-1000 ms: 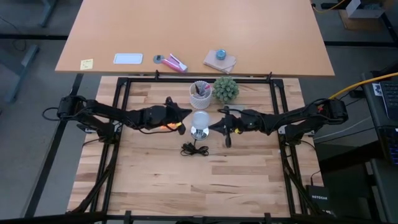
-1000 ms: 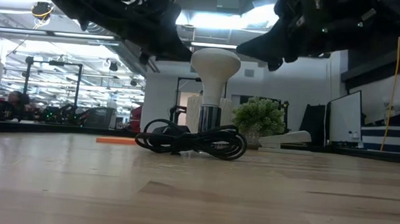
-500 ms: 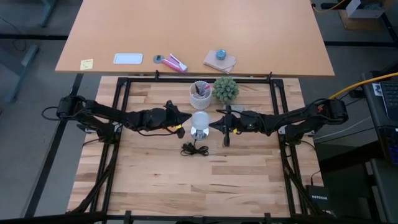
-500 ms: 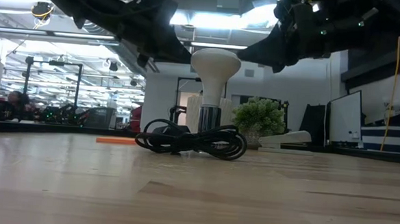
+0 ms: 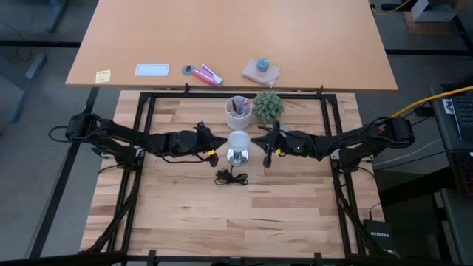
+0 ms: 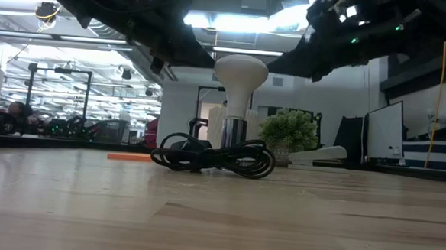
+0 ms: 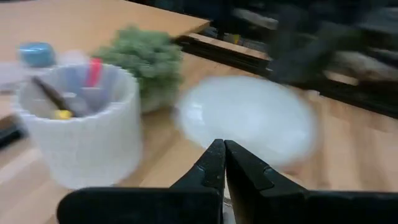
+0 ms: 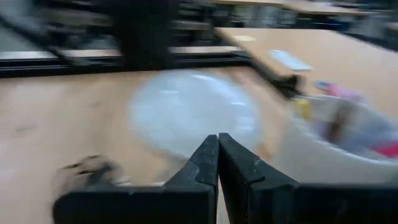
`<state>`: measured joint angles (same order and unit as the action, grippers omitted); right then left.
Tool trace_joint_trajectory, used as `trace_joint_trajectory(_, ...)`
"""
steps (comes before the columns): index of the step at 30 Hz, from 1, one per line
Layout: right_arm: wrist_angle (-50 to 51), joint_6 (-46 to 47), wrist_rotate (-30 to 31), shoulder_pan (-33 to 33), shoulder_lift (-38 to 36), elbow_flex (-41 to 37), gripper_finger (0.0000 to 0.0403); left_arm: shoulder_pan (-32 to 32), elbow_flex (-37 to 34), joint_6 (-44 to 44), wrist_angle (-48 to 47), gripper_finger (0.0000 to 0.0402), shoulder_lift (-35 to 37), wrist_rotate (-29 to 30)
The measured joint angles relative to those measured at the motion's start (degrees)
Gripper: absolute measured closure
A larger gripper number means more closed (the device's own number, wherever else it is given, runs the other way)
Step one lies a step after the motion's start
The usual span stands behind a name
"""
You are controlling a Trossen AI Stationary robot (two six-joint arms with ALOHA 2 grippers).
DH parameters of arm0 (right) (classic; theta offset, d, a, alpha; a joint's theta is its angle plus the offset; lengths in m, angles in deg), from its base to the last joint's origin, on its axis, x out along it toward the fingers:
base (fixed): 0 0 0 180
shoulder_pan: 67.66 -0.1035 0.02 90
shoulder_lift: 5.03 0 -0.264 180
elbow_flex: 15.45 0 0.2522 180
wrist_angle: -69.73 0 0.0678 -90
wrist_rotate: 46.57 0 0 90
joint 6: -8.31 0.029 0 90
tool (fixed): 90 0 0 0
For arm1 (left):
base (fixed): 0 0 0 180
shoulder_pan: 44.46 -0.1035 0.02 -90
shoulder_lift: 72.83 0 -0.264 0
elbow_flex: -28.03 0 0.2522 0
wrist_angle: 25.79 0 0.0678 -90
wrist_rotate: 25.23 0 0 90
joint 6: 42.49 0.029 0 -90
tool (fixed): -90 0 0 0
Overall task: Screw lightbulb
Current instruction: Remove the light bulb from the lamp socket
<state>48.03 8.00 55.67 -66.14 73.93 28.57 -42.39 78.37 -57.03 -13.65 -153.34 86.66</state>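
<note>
We see the wooden surface (image 5: 185, 214) filling the lower half of the high view. Left arm reaches in from the left edge, right arm from the right edge; both stop at frame centre. Left gripper (image 5: 215, 143) sits just left of the lightbulb (image 5: 237, 142), fingers clenched together on nothing, apart from the bulb. Right gripper (image 5: 258, 141) sits just right of it, fingers likewise pressed tight and empty. In the low view both hang above the surface at dome height. The lightbulb stands upright at centre, dome up, screw base down in the shiny socket (image 6: 233, 131). Coiled black cord (image 5: 231, 177) lies just below it in the high view. Just above it: white cup (image 5: 238, 112) holding pens, small green plant (image 5: 269, 106) to the cup's right.
</note>
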Motion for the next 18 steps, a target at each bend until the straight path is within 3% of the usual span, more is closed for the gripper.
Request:
trace_joint_trajectory(4, 0.3, 0.0, 3.9, 0.4, 0.5, 0.1, 0.0391, 1.0, 0.3, -0.4, -1.0, 0.0396, -0.4, -5.4)
trace_joint_trajectory(18, -0.9, 0.0, 4.1, 0.5, 0.2, 0.1, 0.0391, 3.7, 0.2, 1.2, -1.3, 0.0396, -0.3, -2.3)
